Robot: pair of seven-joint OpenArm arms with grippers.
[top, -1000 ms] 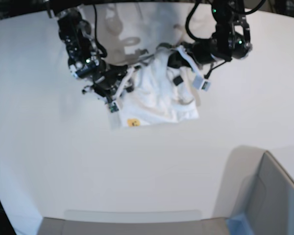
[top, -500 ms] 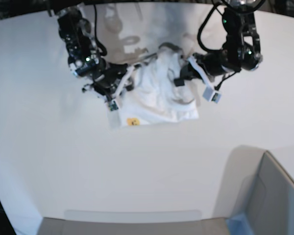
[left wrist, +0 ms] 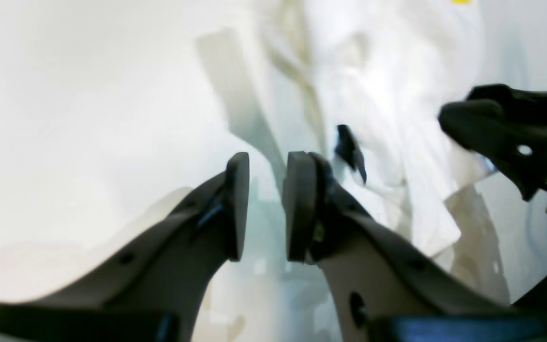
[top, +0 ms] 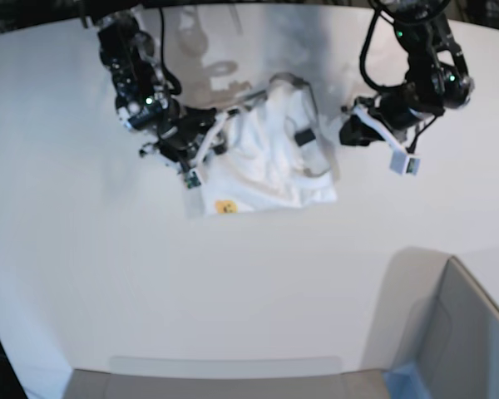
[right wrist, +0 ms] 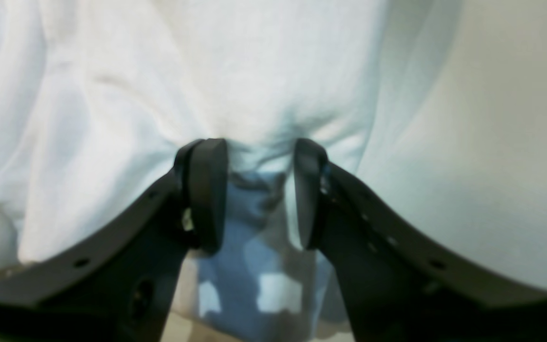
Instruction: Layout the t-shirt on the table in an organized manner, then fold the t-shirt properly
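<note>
Near the far edge of the plain white counter [top: 108, 274], your right gripper [right wrist: 259, 194], jaws parted, is at the crumpled white cloth t-shirt [top: 270, 162]; your left gripper [top: 356, 131], jaws parted and empty, hangs beside it. Layout step: regrasp an edge, then spread.

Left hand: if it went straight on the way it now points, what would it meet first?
Probably the t-shirt. In the left wrist view the left hand has its pads parted with nothing between them, aimed at the crumpled cloth near the small black tag. Depth is unclear; it may touch the table first.
</note>
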